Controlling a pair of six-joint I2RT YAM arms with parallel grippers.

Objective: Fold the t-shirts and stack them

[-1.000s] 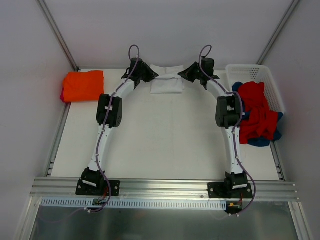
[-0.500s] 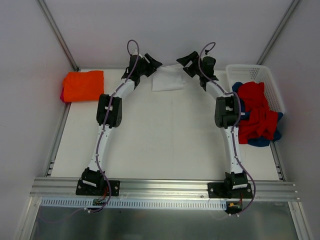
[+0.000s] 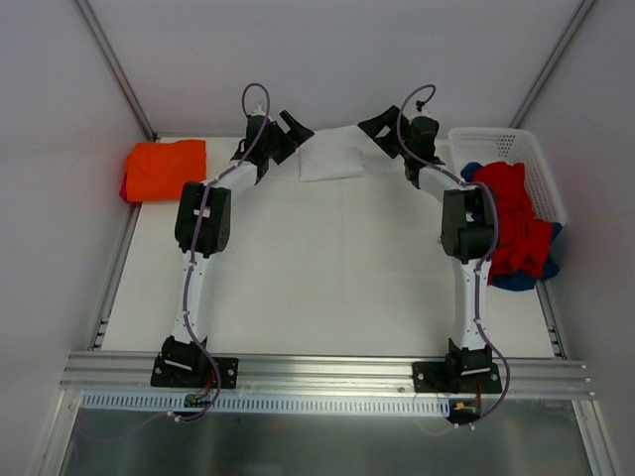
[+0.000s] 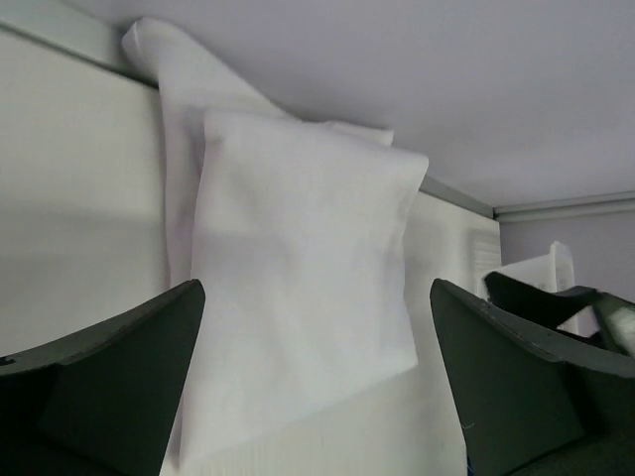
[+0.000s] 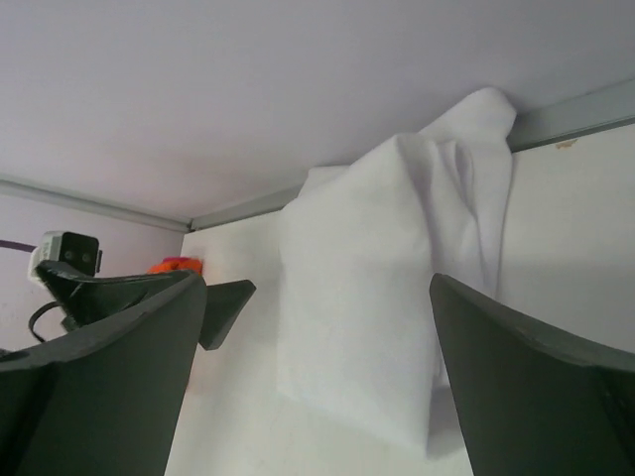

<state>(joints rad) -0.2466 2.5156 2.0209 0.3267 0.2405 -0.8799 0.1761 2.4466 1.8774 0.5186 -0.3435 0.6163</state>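
Left jaws and right jaws alike stand wide apart and released, gripping nothing and touching no cloth. Between the two pairs, just ahead of both, a folded white cloth t-shirt lies on the white bench, one corner lapping onto the rail at the far edge. The top view shows in full what the wrist views barely catch. A folded bright orange cloth t-shirt lies well left of the left jaws. Red cloth t-shirts and a blue one are heaped in the white perforated plastic basket beside the right jaws.
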